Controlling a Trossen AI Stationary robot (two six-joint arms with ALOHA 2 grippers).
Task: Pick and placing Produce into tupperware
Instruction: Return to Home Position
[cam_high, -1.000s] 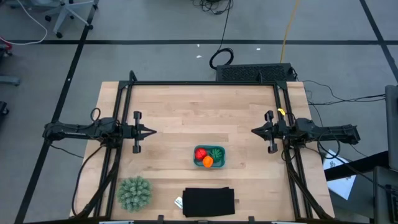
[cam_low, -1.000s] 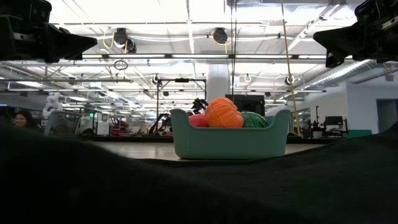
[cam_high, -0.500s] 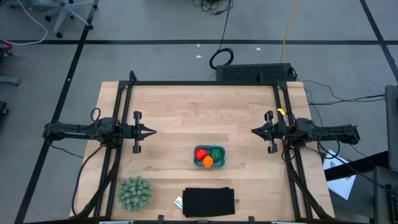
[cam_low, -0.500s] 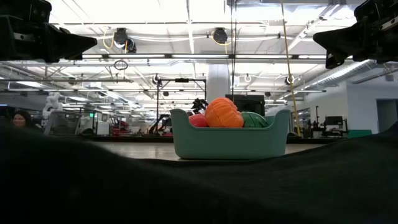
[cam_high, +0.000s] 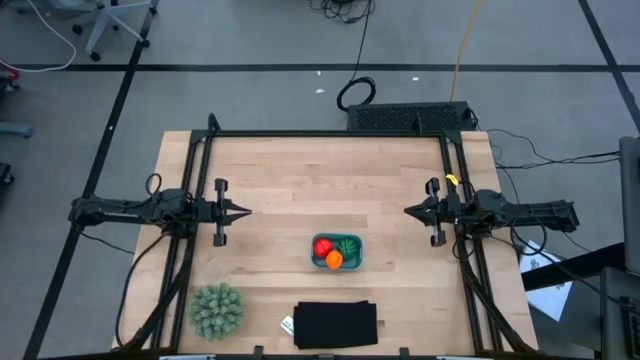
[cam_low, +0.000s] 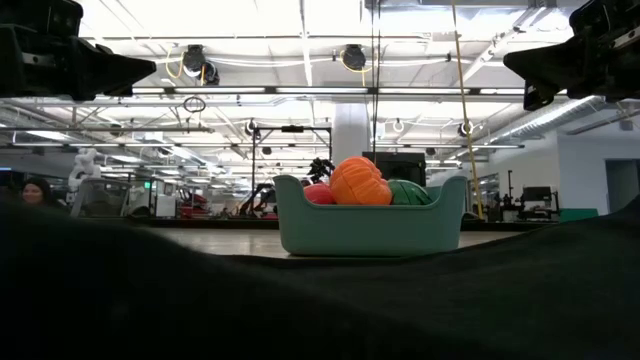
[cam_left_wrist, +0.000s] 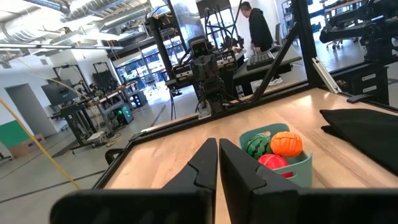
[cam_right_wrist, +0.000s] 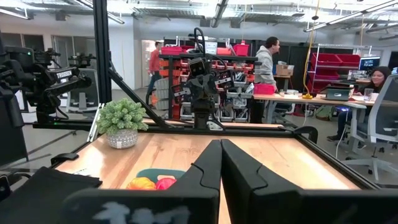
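The teal tupperware (cam_high: 337, 252) stands on the wooden table, a little toward the near edge from the middle. Inside it lie the three produce pieces: red (cam_high: 322, 247), dark green striped (cam_high: 348, 247) and orange (cam_high: 333, 260); in the low view the orange piece (cam_low: 360, 182) tops the tub (cam_low: 370, 230). My left gripper (cam_high: 246, 211) is shut, held level above the table's left side, far from the tub. My right gripper (cam_high: 408, 211) is shut, held above the right side. Both touch nothing.
A pale-green potted plant sits at the near left corner. A flat black rectangular object (cam_high: 336, 324) lies at the near edge with a small tag (cam_high: 287, 325) beside it. People stand in the room beyond the table.
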